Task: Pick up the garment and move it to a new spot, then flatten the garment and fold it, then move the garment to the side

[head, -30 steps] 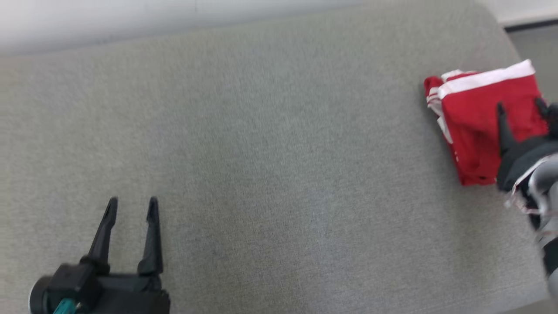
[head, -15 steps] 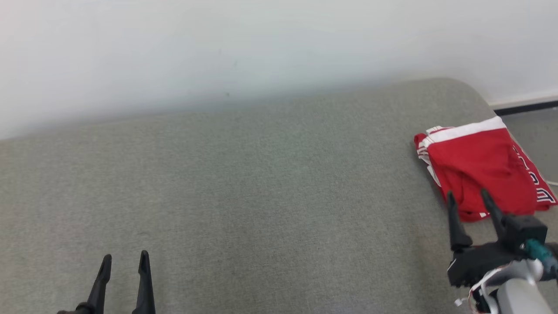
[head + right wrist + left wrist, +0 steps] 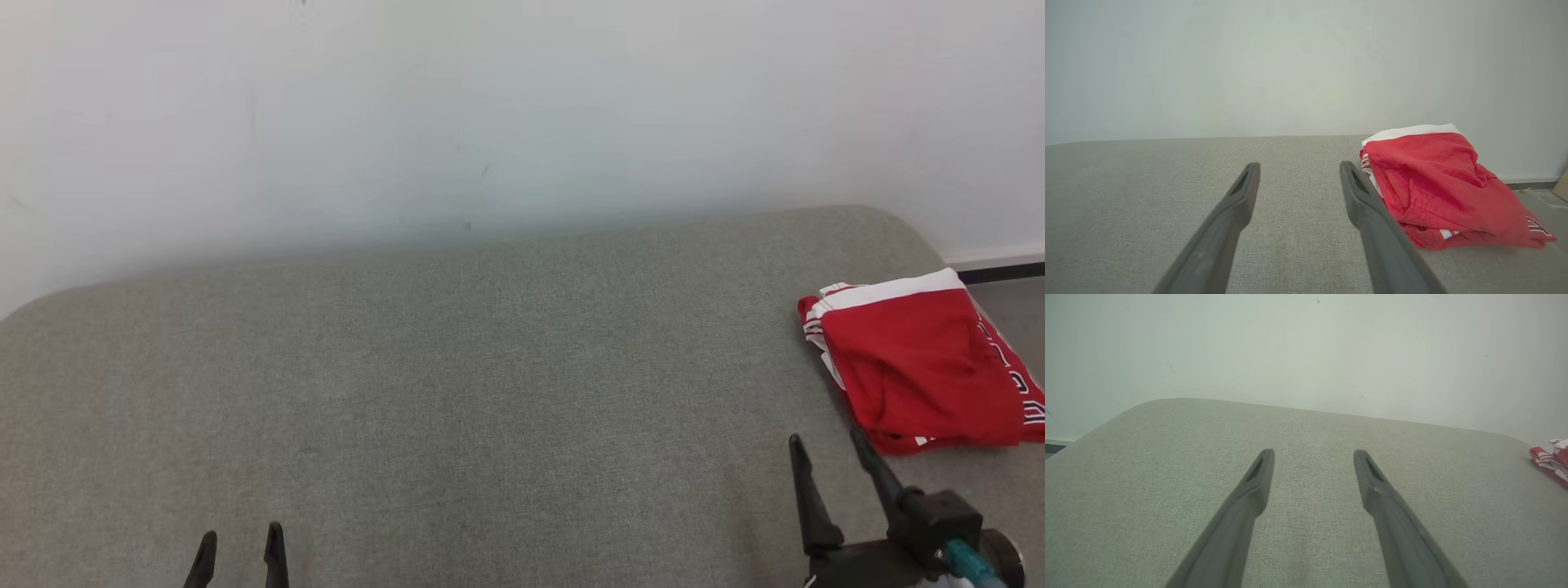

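The garment [image 3: 922, 367] is red with white bands, folded into a compact stack at the far right of the grey fabric surface [image 3: 490, 392], its right part lying near the edge. In the right wrist view the garment [image 3: 1437, 188] lies just right of my fingers. My right gripper [image 3: 826, 445] is open and empty, a little in front and left of the garment. My left gripper [image 3: 241, 535] is open and empty at the lower left, its fingertips peeking in. In the left wrist view my left gripper [image 3: 1314, 453] points over bare fabric, with the garment's edge [image 3: 1551, 457] at far right.
A pale wall [image 3: 490, 122] rises right behind the grey surface. The surface rounds off at its far right corner, where a dark baseboard [image 3: 1004, 271] and grey floor show.
The head camera has tilted up, so the wall came into view. My right gripper has drawn back off the garment to a spot in front of it. The garment stays put.
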You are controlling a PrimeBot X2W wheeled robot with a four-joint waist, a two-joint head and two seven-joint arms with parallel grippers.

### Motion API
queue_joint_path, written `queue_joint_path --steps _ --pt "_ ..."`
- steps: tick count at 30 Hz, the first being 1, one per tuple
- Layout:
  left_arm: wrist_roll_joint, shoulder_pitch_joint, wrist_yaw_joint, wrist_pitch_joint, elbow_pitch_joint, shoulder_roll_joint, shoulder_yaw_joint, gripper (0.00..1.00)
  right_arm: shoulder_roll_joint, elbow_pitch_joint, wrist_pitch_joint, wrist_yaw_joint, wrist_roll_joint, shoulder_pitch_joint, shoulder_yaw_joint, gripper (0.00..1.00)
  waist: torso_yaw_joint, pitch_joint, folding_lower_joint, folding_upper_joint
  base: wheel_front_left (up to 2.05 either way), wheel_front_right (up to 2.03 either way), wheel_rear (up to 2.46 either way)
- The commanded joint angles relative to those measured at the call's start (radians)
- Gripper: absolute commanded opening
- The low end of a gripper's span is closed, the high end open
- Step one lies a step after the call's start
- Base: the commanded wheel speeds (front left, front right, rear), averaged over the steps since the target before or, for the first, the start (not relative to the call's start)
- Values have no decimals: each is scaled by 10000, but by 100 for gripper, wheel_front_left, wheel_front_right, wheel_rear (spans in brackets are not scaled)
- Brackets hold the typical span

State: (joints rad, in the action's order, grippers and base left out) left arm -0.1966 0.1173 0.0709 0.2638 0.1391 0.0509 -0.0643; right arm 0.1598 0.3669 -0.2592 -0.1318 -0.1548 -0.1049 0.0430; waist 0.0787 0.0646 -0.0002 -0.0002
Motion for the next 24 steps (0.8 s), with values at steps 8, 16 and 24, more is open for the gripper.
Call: queue_joint_path --steps 8,16,24 --pt "-95 380 -90 -3 252 -3 24 100 -229 -263 -59 29 123 646 533 100 -10 303 2 2 0 0 0" --pt "1 429 -113 -3 331 -4 53 100 -114 -313 -64 29 -24 553 668 100 -113 355 2 2 0 0 0" --pt "119 156 -26 -3 466 -4 -9 100 -78 -189 -59 29 21 351 671 100 -187 263 2 2 0 0 0"
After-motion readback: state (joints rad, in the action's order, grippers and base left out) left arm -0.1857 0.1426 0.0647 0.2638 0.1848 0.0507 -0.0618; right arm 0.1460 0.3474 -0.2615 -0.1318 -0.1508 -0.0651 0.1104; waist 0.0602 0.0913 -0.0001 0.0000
